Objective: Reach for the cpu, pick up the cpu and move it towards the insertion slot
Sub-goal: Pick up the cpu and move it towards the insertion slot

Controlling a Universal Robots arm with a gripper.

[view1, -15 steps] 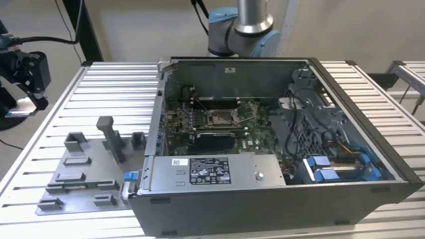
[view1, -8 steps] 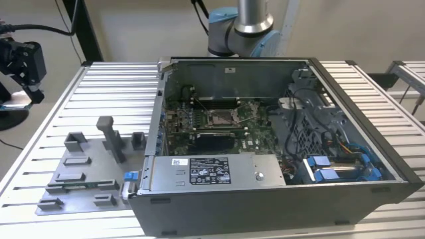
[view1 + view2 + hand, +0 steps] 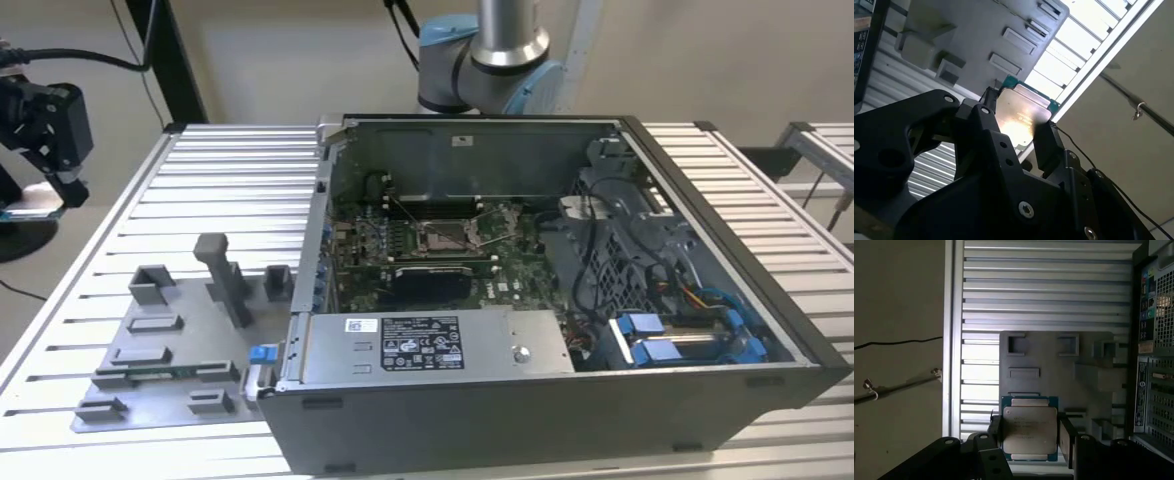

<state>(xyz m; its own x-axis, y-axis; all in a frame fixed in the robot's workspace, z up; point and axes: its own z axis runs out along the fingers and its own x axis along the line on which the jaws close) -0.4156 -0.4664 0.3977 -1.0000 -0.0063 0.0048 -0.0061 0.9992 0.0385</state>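
Observation:
The cpu point(image 3: 1030, 432) is a pale square plate with a green rim, and it also shows in the second wrist view point(image 3: 1021, 116). My gripper point(image 3: 1030, 439) is shut on it, with a black finger point(image 3: 1066, 440) against each of two opposite edges. The cpu hangs in the air, well above the grey fixture plate point(image 3: 1054, 365). In the exterior view my gripper point(image 3: 60, 185) is at the far left, beyond the table's edge. The insertion slot point(image 3: 447, 236) is a silver-framed socket on the green board inside the open computer case point(image 3: 561, 410), far to the exterior view's right of the gripper.
The grey fixture plate point(image 3: 174, 345) carries several upright blocks point(image 3: 220, 275) beside the case. The ribbed metal table point(image 3: 214, 190) has a raised rail along its edge point(image 3: 954, 340). A black cable point(image 3: 899, 342) runs across the floor. The arm's base point(image 3: 487, 60) stands behind the case.

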